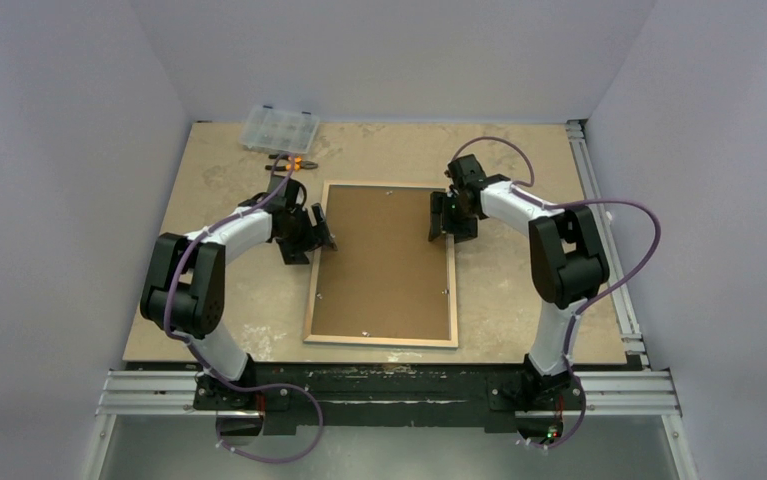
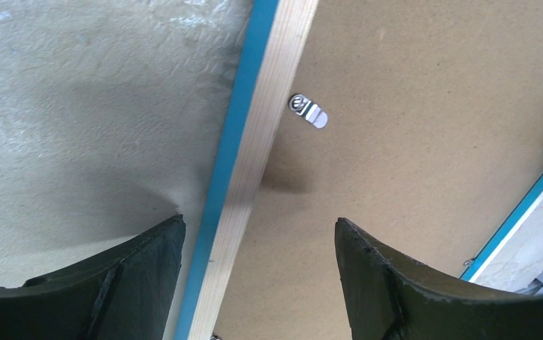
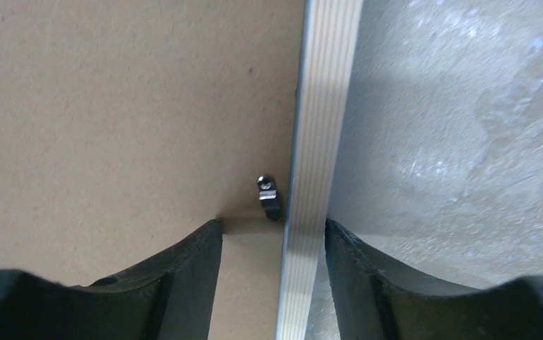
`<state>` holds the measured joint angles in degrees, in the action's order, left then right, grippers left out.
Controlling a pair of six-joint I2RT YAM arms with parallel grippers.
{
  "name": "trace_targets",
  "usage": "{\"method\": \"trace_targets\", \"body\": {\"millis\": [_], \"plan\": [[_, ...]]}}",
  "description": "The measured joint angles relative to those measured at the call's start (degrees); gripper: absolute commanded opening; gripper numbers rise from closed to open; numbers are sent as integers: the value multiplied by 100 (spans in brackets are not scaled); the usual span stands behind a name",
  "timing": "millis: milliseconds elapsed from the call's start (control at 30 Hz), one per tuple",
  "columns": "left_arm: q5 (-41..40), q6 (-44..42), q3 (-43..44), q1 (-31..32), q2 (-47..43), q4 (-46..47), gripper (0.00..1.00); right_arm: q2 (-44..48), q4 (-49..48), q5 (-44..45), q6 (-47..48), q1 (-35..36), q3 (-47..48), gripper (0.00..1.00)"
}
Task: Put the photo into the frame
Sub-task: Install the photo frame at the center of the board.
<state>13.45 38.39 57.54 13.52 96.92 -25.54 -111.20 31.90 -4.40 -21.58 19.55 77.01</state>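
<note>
Wood-backed frame (image 1: 381, 340) face-down | left tool (image 2: 258, 221) open astride its left edge; right tool (image 3: 272, 222) open astride its right edge

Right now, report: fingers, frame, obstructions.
Left fingers open, straddling frame rail. Right fingers open, straddling opposite rail by clip. Frame face down, backing board in; photo unseen.

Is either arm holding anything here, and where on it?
Nothing. The left gripper and right gripper each straddle a side rail of the frame, jaws open, not clamping.
</note>
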Motion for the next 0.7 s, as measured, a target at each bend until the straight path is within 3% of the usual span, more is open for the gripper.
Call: {"method": "trace_targets", "body": {"millis": [167, 233, 333, 400, 667, 700], "plan": [[146, 0, 0, -2, 46, 144, 74, -144, 48, 299, -4, 4, 208, 44], [175, 0, 0, 0, 52, 177, 74, -210, 92, 385, -9, 7, 319, 34], [203, -4, 0, 0, 59, 203, 73, -264, 229, 546, -26, 4, 448, 10], [208, -4, 0, 0, 59, 201, 73, -282, 330, 649, -35, -24, 518, 1], [232, -9, -17, -4, 59, 225, 69, -282, 367, 778, 9, 0, 542, 0], [243, -9, -24, -7, 57, 232, 67, -280, 367, 776, 9, 0, 540, 6]]}}
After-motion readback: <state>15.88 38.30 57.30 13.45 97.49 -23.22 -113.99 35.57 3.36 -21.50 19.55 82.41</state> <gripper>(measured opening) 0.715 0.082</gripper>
